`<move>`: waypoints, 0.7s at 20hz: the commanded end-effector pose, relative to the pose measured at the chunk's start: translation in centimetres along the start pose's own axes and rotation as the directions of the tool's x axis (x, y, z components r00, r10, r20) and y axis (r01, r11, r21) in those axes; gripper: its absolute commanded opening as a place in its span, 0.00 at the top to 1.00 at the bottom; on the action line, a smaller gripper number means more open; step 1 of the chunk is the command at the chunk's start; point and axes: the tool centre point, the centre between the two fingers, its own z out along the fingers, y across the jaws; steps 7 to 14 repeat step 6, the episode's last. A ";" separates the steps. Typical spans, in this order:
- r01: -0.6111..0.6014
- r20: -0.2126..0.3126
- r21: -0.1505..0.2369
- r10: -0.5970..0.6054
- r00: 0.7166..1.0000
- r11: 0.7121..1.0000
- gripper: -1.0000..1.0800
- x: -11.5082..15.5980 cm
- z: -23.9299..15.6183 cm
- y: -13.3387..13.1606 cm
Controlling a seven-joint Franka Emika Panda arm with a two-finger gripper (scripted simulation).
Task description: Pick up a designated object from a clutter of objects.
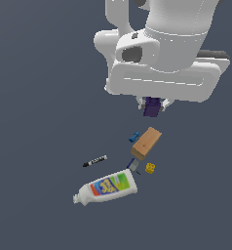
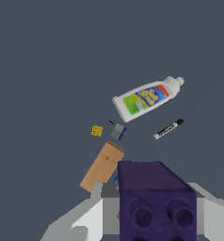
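Observation:
My gripper [image 1: 152,106] is shut on the dark purple blocky piece [image 1: 152,107] and holds it raised above the clutter. In the wrist view the purple piece [image 2: 156,200] fills the space between the two fingers [image 2: 97,219]. Below on the floor lie the tan wooden block [image 1: 146,143], the small blue piece [image 1: 134,136], the small yellow cube [image 1: 150,168], the black marker [image 1: 95,161] and the white bottle with a colourful label [image 1: 107,187]. The wrist view also shows the block [image 2: 102,166], the cube [image 2: 97,130], the marker [image 2: 169,129] and the bottle [image 2: 147,98].
A small grey and dark blue piece [image 1: 133,165] lies between the wooden block and the bottle; it also shows in the wrist view [image 2: 118,131]. The floor [image 1: 40,97] is a plain dark grey surface.

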 end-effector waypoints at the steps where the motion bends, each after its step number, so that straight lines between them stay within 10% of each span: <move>1: 0.000 0.000 0.000 0.000 1.000 1.000 1.00 0.1 -0.6 -0.3; 14: 0.000 0.000 0.000 0.000 1.000 1.000 1.00 0.3 -0.9 -0.5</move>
